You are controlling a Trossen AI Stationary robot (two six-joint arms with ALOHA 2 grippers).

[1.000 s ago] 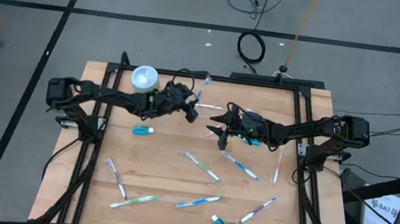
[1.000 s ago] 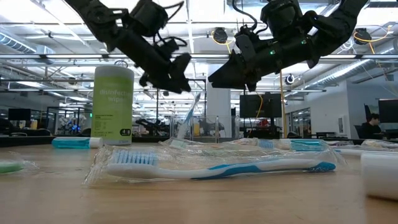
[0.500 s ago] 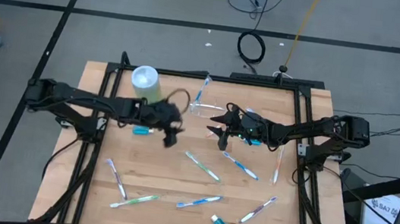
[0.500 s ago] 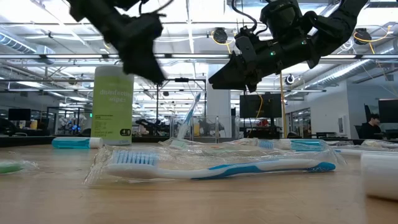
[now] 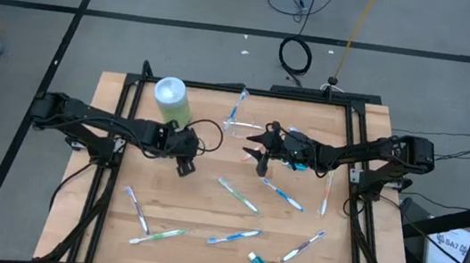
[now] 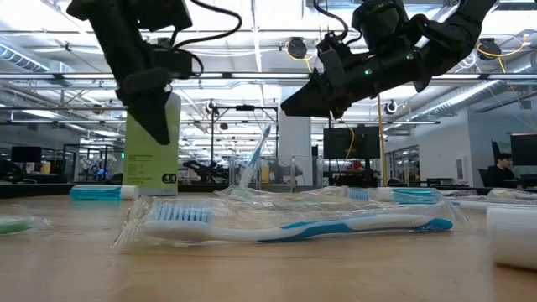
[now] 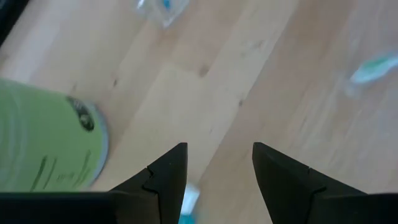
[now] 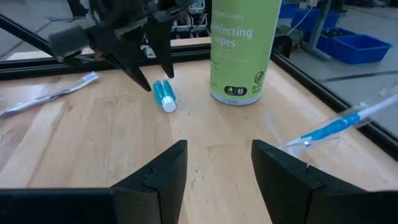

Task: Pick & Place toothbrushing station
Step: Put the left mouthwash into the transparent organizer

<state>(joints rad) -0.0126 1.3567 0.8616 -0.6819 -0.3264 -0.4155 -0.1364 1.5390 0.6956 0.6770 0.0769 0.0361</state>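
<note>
High view: left gripper (image 5: 186, 167) empty, fingers apart, hanging just in front of the green canister (image 5: 172, 99); small blue tube (image 5: 168, 152) hidden under that arm. Right gripper (image 5: 259, 159) open too, mid-table, farther off.

Low view: tube (image 6: 102, 192) flat on the wood, long axis across the picture.

Left wrist view: fingers apart over bare wood, tube end (image 7: 188, 201) peeking between them.

Right wrist view: tube (image 8: 164, 96) lying beside the left gripper's tips, cap toward this camera. Probably the left arm's pick.

A wooden table (image 5: 208, 205) stands on grey taped floor (image 5: 183, 44); an office under ceiling lights (image 6: 268, 50) lies beyond.
</note>
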